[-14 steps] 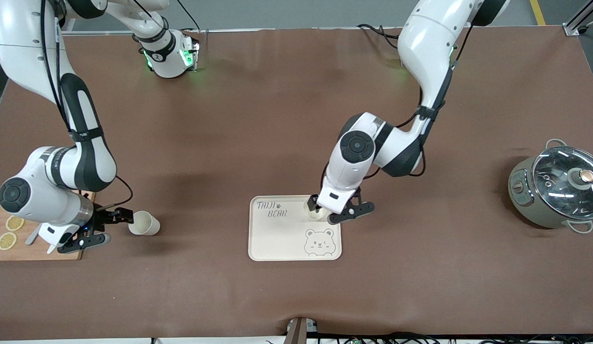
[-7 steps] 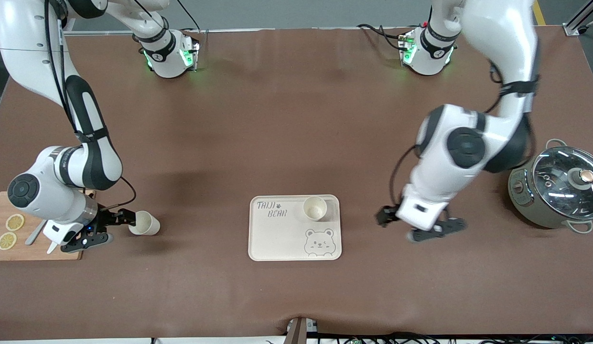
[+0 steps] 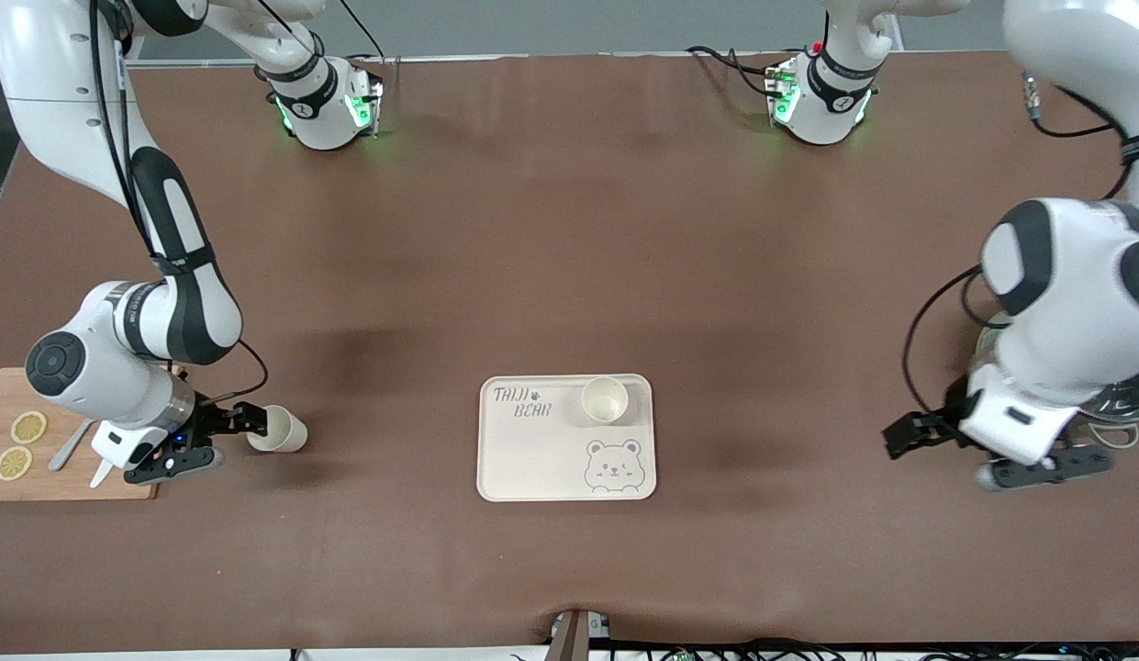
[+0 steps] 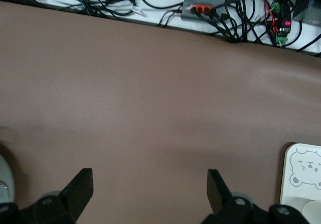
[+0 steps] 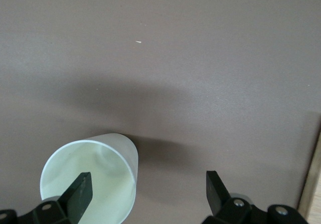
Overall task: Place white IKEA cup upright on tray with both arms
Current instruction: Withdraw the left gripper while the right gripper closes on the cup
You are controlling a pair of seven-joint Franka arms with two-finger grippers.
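A white cup [image 3: 605, 400] stands upright on the cream tray [image 3: 532, 454], in the corner farthest from the front camera toward the left arm's end. A second white cup [image 3: 280, 429] lies on its side on the table, toward the right arm's end. My right gripper [image 3: 234, 438] is open at this cup's mouth. In the right wrist view one finger [image 5: 80, 190] is at the rim of the cup [image 5: 95, 169], and the other is clear of it. My left gripper [image 3: 934, 459] is open and empty over bare table, between the tray and the pot.
A wooden cutting board [image 3: 64, 482] with lemon slices [image 3: 27, 427] lies at the right arm's end. A lidded pot [image 3: 1124, 402] at the left arm's end is mostly hidden by the left arm. The tray's bear corner shows in the left wrist view [image 4: 303, 176].
My left gripper let go of the upright cup on the tray and swung away toward the pot. My right gripper crept a little closer to the lying cup.
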